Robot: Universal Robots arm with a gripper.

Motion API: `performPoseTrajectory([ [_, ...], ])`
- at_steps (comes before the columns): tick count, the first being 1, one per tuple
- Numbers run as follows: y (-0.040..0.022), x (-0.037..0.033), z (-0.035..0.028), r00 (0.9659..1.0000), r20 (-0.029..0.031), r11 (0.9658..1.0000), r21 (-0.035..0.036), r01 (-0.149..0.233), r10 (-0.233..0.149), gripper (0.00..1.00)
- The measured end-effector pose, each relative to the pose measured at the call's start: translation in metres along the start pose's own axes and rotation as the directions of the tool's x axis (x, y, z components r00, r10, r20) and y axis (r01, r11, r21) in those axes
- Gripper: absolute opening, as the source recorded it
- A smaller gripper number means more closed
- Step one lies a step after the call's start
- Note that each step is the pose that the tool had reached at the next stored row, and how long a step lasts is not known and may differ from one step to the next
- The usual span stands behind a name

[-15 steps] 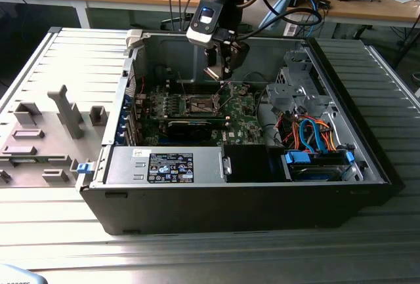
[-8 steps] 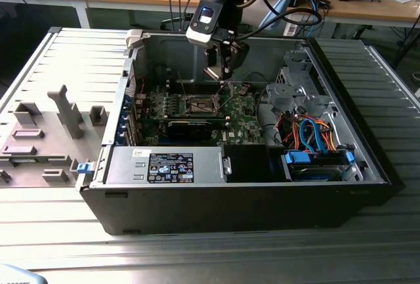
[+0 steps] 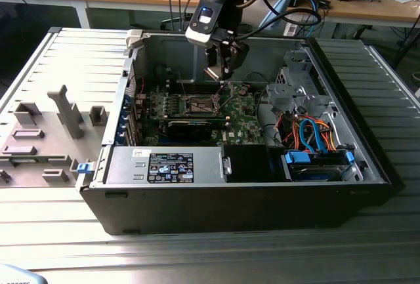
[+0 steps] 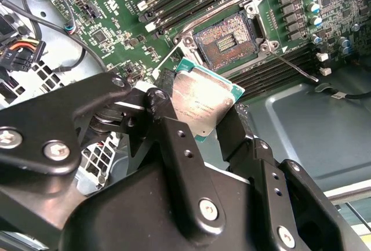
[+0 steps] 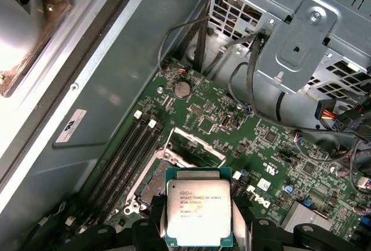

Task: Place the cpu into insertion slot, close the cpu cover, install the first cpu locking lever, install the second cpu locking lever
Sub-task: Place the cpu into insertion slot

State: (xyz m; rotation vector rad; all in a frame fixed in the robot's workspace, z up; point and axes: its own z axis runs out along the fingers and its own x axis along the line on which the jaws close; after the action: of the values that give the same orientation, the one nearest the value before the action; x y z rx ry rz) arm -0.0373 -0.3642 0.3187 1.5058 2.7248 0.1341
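Gripper (image 3: 222, 69) clenched on the cpu (image 4: 200, 103), hanging over the open computer case (image 3: 262, 205) with the insertion slot (image 3: 202, 105) bare.

In the exterior view a grey fixture plate (image 3: 46, 133) lies at 9 o'clock of the case. Inside the case, the green board (image 3: 246, 110) carries the slot, with a long black card (image 3: 190, 128) at 6 o'clock of it. The gripper sits at about 1 o'clock of the slot, raised clear of the board. Orange and blue cables (image 3: 312, 136) bunch at 3 o'clock of the board. In both wrist views the black fingers (image 4: 165, 117) press two opposite edges of the chip, its silver top facing the camera. In the second wrist view the slot's brownish-gold centre lies uncovered and the chip is apart from it.
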Motion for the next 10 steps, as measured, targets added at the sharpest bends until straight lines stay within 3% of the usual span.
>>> performPoseTrajectory([
  [10,0.0000,0.0000,0.0002,1.0000,0.0008,1.0000,-0.0001,-0.008,0.008,0.54],
])
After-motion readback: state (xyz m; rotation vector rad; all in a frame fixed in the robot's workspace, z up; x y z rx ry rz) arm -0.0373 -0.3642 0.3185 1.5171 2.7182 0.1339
